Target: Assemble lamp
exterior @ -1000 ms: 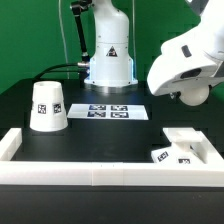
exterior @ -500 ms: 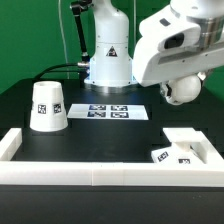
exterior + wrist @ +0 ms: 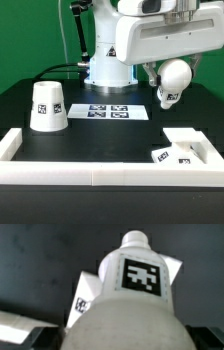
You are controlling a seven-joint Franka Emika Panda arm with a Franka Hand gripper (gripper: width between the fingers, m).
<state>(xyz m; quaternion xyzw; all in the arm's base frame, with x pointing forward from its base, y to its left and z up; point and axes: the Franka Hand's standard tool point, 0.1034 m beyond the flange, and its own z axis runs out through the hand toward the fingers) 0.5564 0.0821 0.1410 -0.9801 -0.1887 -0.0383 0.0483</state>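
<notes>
My gripper (image 3: 163,72) is shut on the small rounded white bulb (image 3: 171,84) and holds it in the air, above the table at the exterior view's right. In the wrist view the bulb (image 3: 135,297) fills the picture, its square tag facing the camera. My fingertips show at the lower corners there. The low angular base (image 3: 181,146) lies on the table at the right, below and nearer than the bulb. A white tagged part (image 3: 88,296), probably the base, shows behind the bulb in the wrist view. The tapered shade (image 3: 47,106) stands on the table at the left.
The marker board (image 3: 113,111) lies flat at the table's middle, in front of the arm's base (image 3: 108,55). A low white rail (image 3: 100,176) runs along the front edge, with raised ends at the left (image 3: 12,143) and right (image 3: 212,152).
The arm has swung from the exterior view's right toward the middle and turned its wrist. The bulb has come a little left and now shows its tag.
</notes>
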